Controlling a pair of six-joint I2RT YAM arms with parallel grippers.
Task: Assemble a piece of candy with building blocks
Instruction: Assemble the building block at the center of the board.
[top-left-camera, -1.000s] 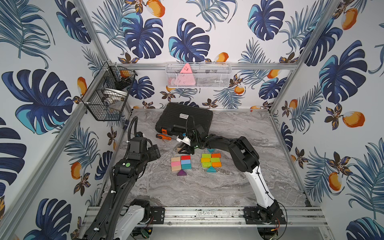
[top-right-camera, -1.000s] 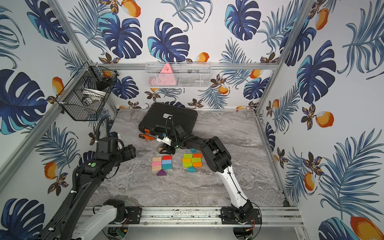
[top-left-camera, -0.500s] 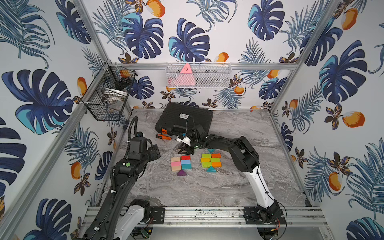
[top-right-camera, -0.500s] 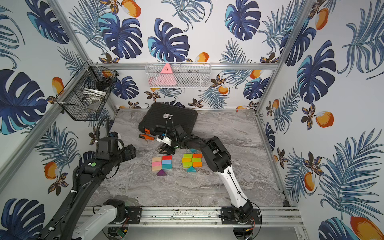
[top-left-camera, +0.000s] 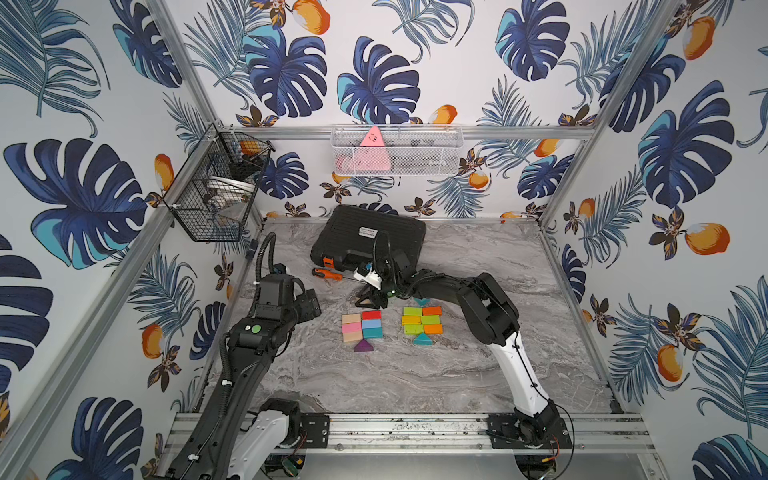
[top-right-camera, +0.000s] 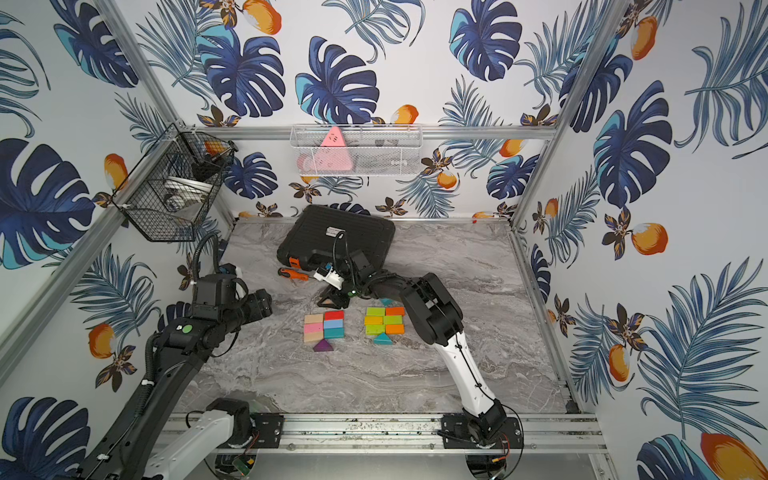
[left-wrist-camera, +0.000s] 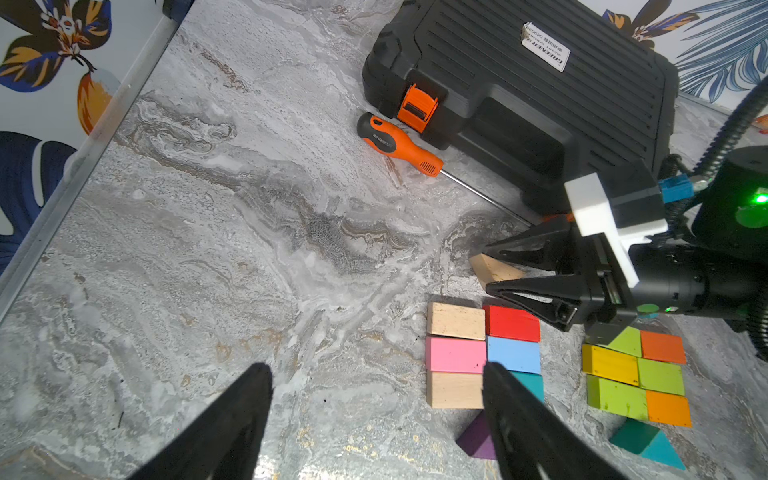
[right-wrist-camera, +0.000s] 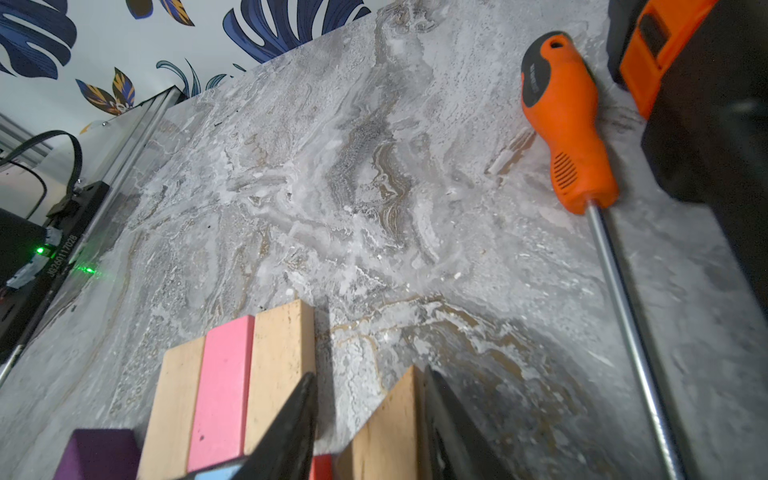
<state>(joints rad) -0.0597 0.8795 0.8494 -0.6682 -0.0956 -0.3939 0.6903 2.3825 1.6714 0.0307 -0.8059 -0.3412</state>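
Note:
Two groups of building blocks lie mid-table in both top views. The left group (top-left-camera: 361, 326) is plain wood, red, pink, blue and teal bricks with a purple wedge (top-left-camera: 363, 345) at its near end. The right group (top-left-camera: 422, 320) is green, orange and yellow bricks with a teal wedge (top-left-camera: 422, 339). My right gripper (top-left-camera: 368, 297) sits low just behind the left group. A plain wood wedge (right-wrist-camera: 390, 432) lies between its jaws, against one finger with a gap to the other. My left gripper (left-wrist-camera: 376, 370) hovers left of the blocks, wide open and empty.
A black tool case (top-left-camera: 370, 241) lies at the back, with an orange-handled screwdriver (top-left-camera: 326, 273) in front of it, close to my right gripper. A black wire basket (top-left-camera: 216, 187) hangs on the left wall. A white mesh basket (top-left-camera: 397, 151) hangs on the back wall.
The right jaws have spread a little around the wood wedge. Neither arm has visibly shifted, and the block groups lie as before.

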